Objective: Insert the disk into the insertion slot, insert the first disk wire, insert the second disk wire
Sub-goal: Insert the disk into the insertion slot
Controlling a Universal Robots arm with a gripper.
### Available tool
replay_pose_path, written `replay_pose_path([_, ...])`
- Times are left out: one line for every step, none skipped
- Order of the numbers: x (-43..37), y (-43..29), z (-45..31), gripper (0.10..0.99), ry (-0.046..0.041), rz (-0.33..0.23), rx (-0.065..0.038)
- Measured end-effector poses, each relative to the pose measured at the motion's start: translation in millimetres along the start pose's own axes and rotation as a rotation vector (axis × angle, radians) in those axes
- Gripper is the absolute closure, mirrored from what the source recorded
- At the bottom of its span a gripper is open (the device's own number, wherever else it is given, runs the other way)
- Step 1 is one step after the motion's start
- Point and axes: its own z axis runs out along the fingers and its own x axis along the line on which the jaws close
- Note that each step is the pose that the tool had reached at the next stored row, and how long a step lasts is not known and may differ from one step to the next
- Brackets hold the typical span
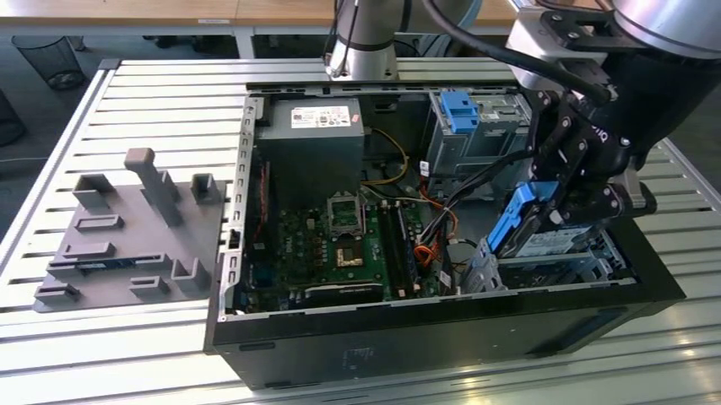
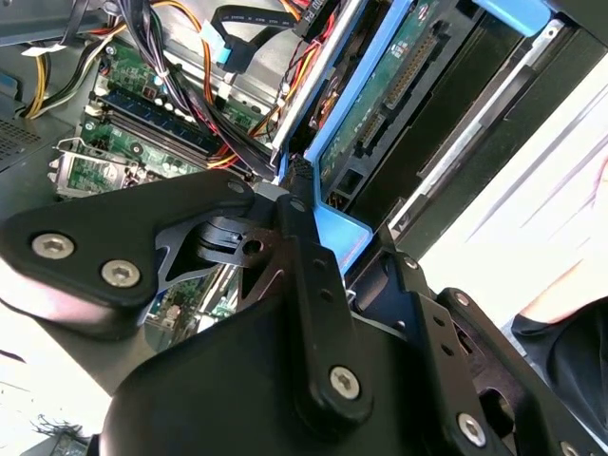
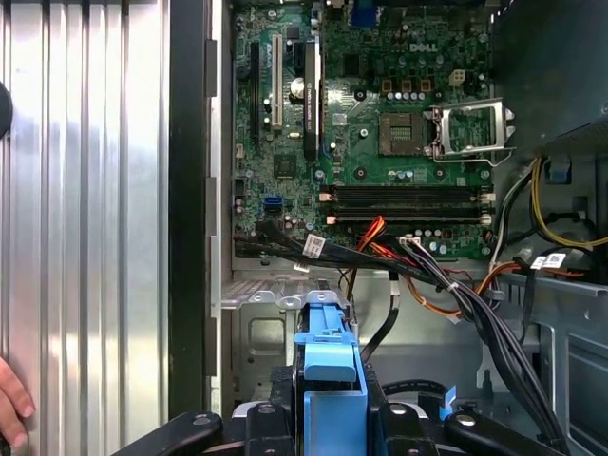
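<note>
Exterior view first, and we see the black gripper at the end of the arm clamped tight on the disk, a flat silver hard drive framed by a bright blue plastic caddy, holding it steeply tilted over the corner of the black computer case on the exterior view's right; the disk's lower end sits right at the mouth of the insertion slot, a boxy silver sheet-metal cage, and we cannot tell whether it has gone in. Behind stands a taller grey metal cage with a blue latch, and toward the exterior view's left we have the green motherboard, the grey power supply box and, out on the slatted metal table, a grey plastic fixture plate. Over to the second wrist view: the gripper shows its black linkages up close, one ribbed finger pressed against the caddy's blue edge, and the disk turns its green circuit-board side to us, a tangle of orange, black and blue cables near it. Now the first wrist view: we look along the gripper, its jaws closed on the blue end of the disk, the motherboard lying beyond, the cables crossing in between, and a person's hand at the table edge
</note>
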Motion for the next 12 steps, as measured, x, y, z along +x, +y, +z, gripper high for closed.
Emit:
replay_pose_path([0.0,0.0,0.2,0.722,0.0001,0.0,0.0])
replay_pose_path([0.0,0.0,0.5,0.722,-0.0001,0.0,0.0])
replay_pose_path([0.0,0.0,0.9,0.722,0.0,0.0,0.0])
replay_pose_path([0.0,0.0,1.2,0.722,0.0001,0.0,0.0])
replay_pose_path([0.0,0.0,1.7,0.722,0.0,0.0,0.0])
replay_pose_path([0.0,0.0,2.2,0.722,0.0,0.0,0.0])
replay_pose_path([0.0,-0.1,2.7,0.722,0.0,0.0,0.0])
replay_pose_path([0.0,-0.1,3.3,0.722,0.0001,0.0,0.0])
replay_pose_path([0.0,-0.1,3.9,0.722,0.0001,0.0,0.0])
replay_pose_path([0.0,-0.1,4.6,0.722,0.0,0.0,0.0])
replay_pose_path([0.0,-0.1,5.1,0.722,0.0001,0.0,0.0])
replay_pose_path([0.0,-0.1,5.7,0.722,0.0001,0.0,0.0])
